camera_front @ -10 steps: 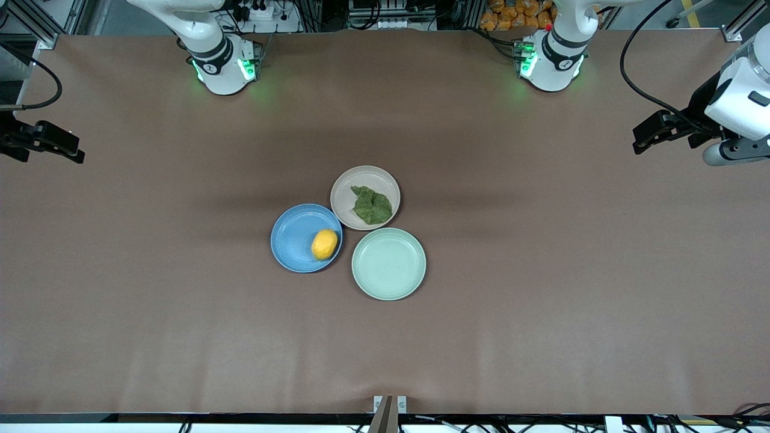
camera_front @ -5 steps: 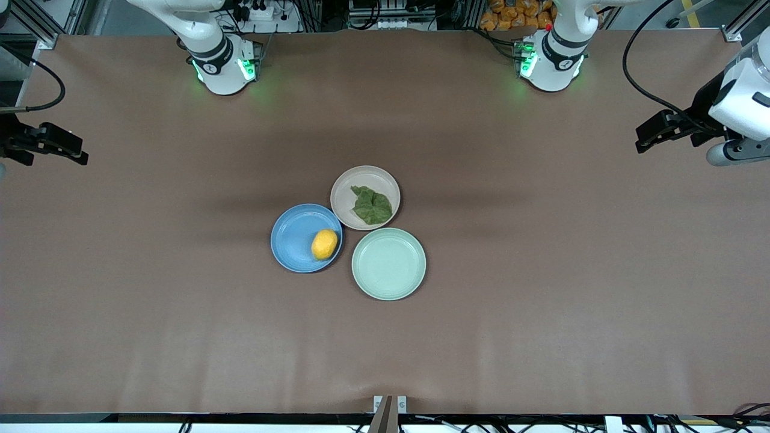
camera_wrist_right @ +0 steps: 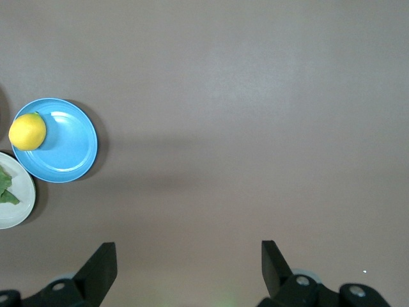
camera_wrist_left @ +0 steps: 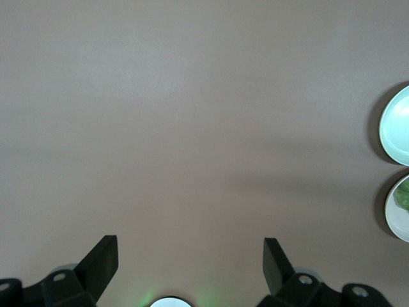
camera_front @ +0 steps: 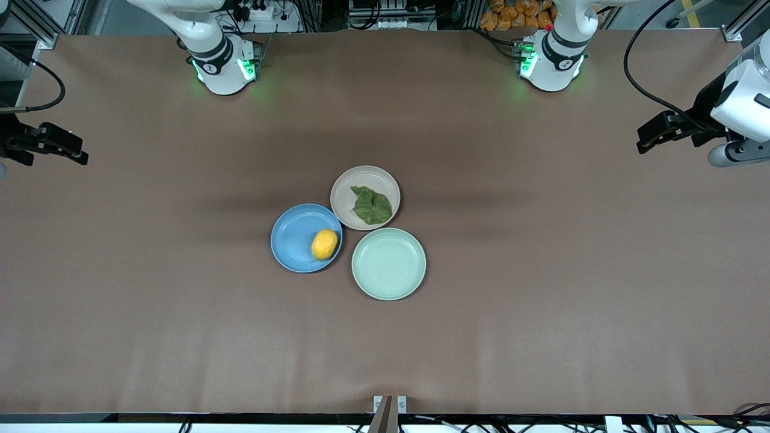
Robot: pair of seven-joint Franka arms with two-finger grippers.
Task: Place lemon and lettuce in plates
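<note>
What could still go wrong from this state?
1. The lemon lies near the blue plate's rim, beside the mint plate; a bump might roll it out.
2. The three plates sit close together, so nudging one could shift the beige plate holding the lettuce.
3. Both open grippers, left and right, hang empty over the table ends; little risk while they wait.
</note>
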